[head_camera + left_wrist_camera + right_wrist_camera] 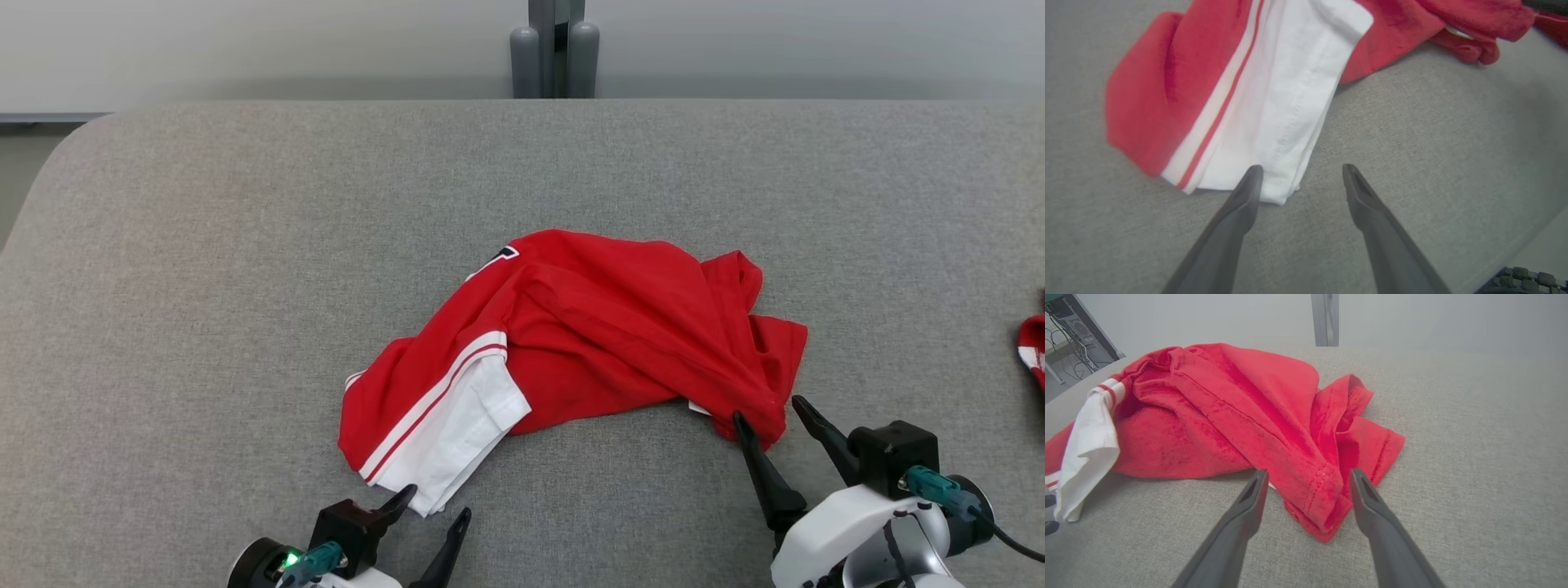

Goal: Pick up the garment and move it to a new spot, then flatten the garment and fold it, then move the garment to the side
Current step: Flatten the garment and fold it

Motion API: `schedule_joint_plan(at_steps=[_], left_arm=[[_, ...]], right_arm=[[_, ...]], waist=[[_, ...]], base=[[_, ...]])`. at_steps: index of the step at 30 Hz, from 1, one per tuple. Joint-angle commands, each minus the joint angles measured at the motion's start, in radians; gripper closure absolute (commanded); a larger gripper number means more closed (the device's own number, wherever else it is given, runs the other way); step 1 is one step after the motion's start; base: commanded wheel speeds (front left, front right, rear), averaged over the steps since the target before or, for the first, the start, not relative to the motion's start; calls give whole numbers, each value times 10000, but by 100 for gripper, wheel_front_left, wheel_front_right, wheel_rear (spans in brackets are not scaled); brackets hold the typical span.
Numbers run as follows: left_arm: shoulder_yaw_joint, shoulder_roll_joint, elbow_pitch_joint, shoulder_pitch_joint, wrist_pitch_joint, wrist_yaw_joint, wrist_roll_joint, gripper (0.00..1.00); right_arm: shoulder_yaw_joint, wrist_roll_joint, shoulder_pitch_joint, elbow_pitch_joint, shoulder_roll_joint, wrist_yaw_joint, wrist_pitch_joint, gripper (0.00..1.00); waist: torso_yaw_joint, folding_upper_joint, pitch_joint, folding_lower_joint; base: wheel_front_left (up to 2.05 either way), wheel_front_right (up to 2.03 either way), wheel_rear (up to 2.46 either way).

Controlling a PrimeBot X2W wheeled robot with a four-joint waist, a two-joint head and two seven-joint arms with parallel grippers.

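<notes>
While both pincers stand wide apart, neither is clamped on anything.

Count: one garment (604,327), two grippers, one table (204,286), one stray cloth scrap, one post.

Garment: a red shirt, crumpled in a loose heap on the grey table, roughly mid-surface. One white sleeve (457,433), edged by a white band with a thin red stripe, sticks out of the heap's near-left corner. A small patch of dark and white print shows at its far-left edge.

Left gripper (438,500): just beside the garment, at the tip of the white sleeve. In the left wrist view its two fingers are spread (1302,167). One fingertip overlaps the sleeve's hem; whether it touches the cloth I cannot tell. The other fingertip is over bare table.

Right gripper (767,408): at the garment's near-right corner. In the right wrist view its two fingers are spread (1308,471), with the folded red hem corner lying between them, not pinched.

Stray scrap (1033,343): red with white, well apart from the garment on its right, cut off by the frame.

Post (555,49): grey, upright, flanked by two rounded cylinders, beyond the garment past the table's far edge.
</notes>
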Motion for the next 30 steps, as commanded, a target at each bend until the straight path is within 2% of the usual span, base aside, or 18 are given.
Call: schedule_joint_plan(at_steps=[1, 3, 4, 5, 6, 7, 8, 18, 30], left_arm=[[39, 15, 97, -195, -39, 12, -49, 0], [76, 18, 190, -290, -91, -13, -67, 7], [72, 7, 237, -308, -67, -31, -89, 20], [76, -13, 275, -356, -92, -55, -108, 44], [90, -26, 322, -403, -132, -51, -99, 58], [83, -35, 371, -434, -143, -52, -95, 85], [89, -36, 411, -481, -168, -76, -104, 100], [294, 202, 18, -725, -681, 41, 105, 100], [1859, 1196, -2985, -1368, -983, 1170, 301, 100]], right_arm=[[-7, -68, -146, 89, -48, -4, -42, 0], [1, -49, -254, 157, -48, -4, -71, 0], [-4, 1, -287, 208, -50, -4, -67, 0], [4, 18, -332, 254, -50, -4, -68, 3], [23, 32, -391, 288, -48, -4, -86, 51], [54, 52, -438, 321, -48, -4, -82, 64], [90, 126, -496, 295, -47, -4, -176, 100], [-135, 129, -527, -209, -49, -4, -585, 100], [-429, -197, -1296, -1520, -78, -4, -1059, 100]], waist=[[26, 0, 102, 0], [33, 0, 172, 0], [36, 0, 218, 0], [41, 0, 266, 0], [37, 0, 304, 0], [33, 0, 338, 0], [34, 0, 365, 0], [84, 0, 428, 0], [139, 0, -127, 0]], base=[[0, 0, 0], [0, 0, 0], [0, 0, 0], [0, 0, 0], [0, 0, 0], [0, 0, 0], [0, 0, 0], [0, 0, 0], [0, 0, 0]])
